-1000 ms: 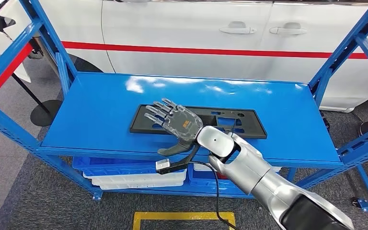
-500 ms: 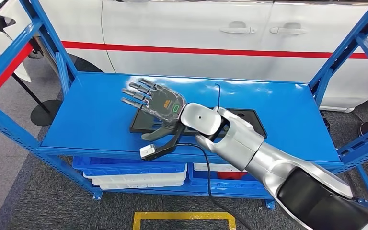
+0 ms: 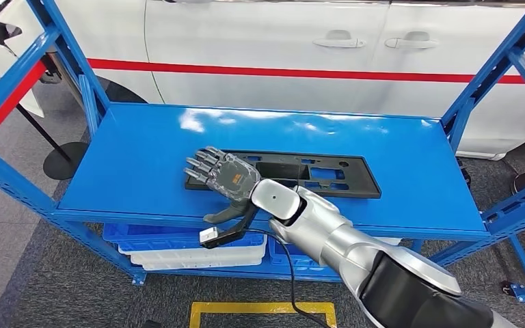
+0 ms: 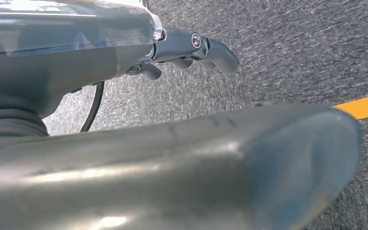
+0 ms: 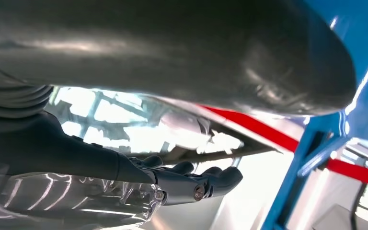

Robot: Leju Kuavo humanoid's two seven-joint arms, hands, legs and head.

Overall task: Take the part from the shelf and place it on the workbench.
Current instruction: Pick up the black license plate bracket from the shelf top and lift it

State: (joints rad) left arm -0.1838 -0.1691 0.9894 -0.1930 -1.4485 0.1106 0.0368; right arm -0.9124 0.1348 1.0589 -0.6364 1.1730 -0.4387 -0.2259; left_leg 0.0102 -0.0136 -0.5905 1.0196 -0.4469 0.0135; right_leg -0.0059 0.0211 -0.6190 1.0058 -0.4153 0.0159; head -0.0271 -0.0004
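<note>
A white car (image 3: 273,61) with a red stripe along its doors stands behind a blue shelf (image 3: 143,171), whose frame rises at both sides. On the top board of the shelf, toward its front and middle, a flat black part (image 3: 314,171) with several cutouts lies level. Below that board, blue and white trays (image 3: 178,249) sit on a lower level, and a yellow line (image 3: 260,309) is marked on the grey floor in front.

The silver right arm (image 3: 355,253) reaches in from the lower right across the front edge of the shelf. The right hand (image 3: 224,179) lies palm down over the left end of the part, its fingers (image 3: 199,164) spread and extended past that end, its thumb hanging down in front of the shelf edge. The fingers are apart and wrap nothing; whether they touch the part cannot be told. In the right wrist view the dark fingertips (image 5: 220,178) are slightly bent below the thumb.

The left hand (image 4: 191,50) hangs over the grey floor, holding nothing; whether its fingers are spread or curled cannot be told.
</note>
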